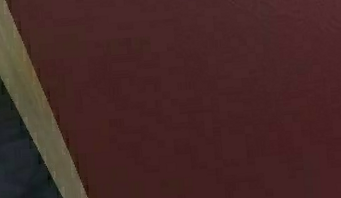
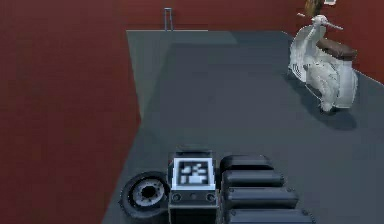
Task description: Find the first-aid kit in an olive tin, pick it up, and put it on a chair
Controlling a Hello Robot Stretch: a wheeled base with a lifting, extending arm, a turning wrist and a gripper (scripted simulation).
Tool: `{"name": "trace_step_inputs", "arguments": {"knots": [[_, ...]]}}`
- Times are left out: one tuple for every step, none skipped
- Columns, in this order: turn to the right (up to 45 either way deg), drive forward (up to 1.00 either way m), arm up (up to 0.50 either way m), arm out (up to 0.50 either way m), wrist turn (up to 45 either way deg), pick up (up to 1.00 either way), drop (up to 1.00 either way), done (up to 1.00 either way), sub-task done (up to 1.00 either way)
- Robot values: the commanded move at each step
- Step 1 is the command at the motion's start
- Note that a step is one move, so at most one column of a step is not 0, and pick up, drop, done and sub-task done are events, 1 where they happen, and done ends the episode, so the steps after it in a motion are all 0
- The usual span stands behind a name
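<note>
At the arm side view's bottom edge the arm [image 2: 250, 188] lies drawn in as dark stacked segments. A white square with black marks [image 2: 193, 172] sits at its end. Left of that is a dark round body, which looks like a wheel with a hub. The gripper is not clear, so I cannot tell whether it holds anything. No olive tin or chair can be made out.
A dark red wall [image 1: 208, 94] stands close ahead, with a pale window frame [image 1: 34, 107] at the forward view's left. In the arm side view, dark grey floor [image 2: 230, 100] stretches out beside a red wall [image 2: 60, 100]. A white scooter [image 2: 322, 65] stands at the upper right, a small grey post [image 2: 168, 18] far back.
</note>
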Motion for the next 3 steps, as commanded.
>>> {"name": "trace_step_inputs", "arguments": {"knots": [[45.0,0.00,0.00,0.00,0.0,0.00,0.00,0.00,0.00],[45.0,0.00,0.00,0.00,0.0,0.00,0.00,0.00,0.00],[39.0,0.00,0.00,0.00,0.0,0.00,0.00,0.00,0.00]]}}
